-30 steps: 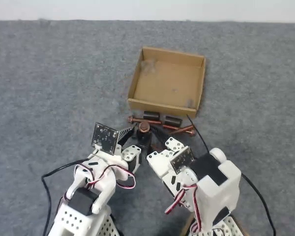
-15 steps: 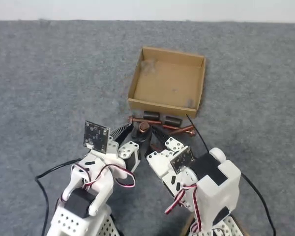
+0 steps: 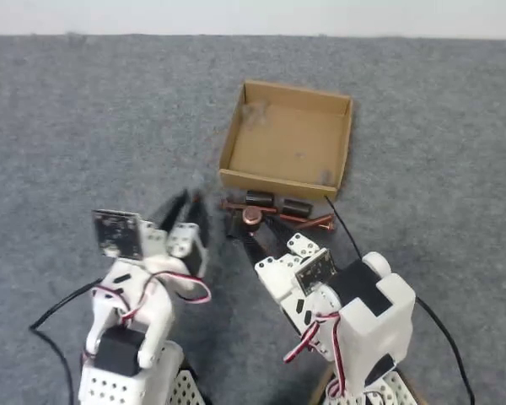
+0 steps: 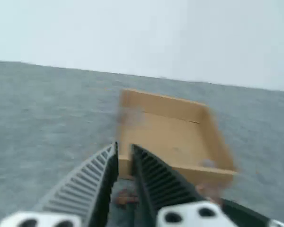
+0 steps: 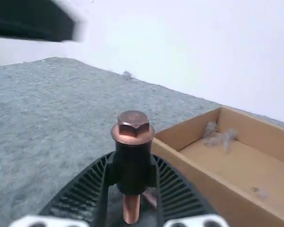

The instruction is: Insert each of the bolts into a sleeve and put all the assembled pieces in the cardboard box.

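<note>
Right claw [image 5: 131, 165] is pinched tight on a dark sleeve [image 5: 132, 156] with a copper bolt [image 5: 132, 127] standing upright through it, head on top and shank poking out below. Ahead of that claw, just past a few loose bolts [image 3: 316, 224] and sleeves [image 3: 297, 207] lying on the grey carpet [image 3: 84, 126], sits the cardboard box [image 3: 278, 184]. Off to its side the left claw [image 4: 124, 161] hangs all but closed, holding nothing. My worry is that only the sleeve seems gripped, so a tilt on the way over could let the bolt slide out. A low carry might also clip the box's near wall or scatter those loose pieces.
</note>
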Robot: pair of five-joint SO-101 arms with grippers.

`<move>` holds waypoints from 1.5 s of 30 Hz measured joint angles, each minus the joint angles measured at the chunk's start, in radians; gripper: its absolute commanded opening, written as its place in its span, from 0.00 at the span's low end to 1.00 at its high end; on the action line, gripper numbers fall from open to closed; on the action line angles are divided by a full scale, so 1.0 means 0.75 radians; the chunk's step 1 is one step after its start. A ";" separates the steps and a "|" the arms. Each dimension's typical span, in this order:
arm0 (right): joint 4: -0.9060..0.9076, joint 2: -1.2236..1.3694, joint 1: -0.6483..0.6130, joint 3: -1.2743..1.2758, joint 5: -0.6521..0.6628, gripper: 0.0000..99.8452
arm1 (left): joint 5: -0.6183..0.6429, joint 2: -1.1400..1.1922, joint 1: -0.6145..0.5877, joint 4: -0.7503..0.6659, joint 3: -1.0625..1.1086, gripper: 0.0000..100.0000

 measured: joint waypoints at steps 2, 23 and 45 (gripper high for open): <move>0.000 0.000 0.008 0.000 0.000 0.01 | 0.000 0.000 -0.090 0.000 0.006 0.02; 0.000 0.000 0.270 -0.200 0.000 0.01 | -0.037 0.000 -0.595 0.147 0.245 0.02; 0.640 -0.434 0.370 -0.653 0.381 0.01 | -0.151 0.000 -0.601 0.147 0.245 0.02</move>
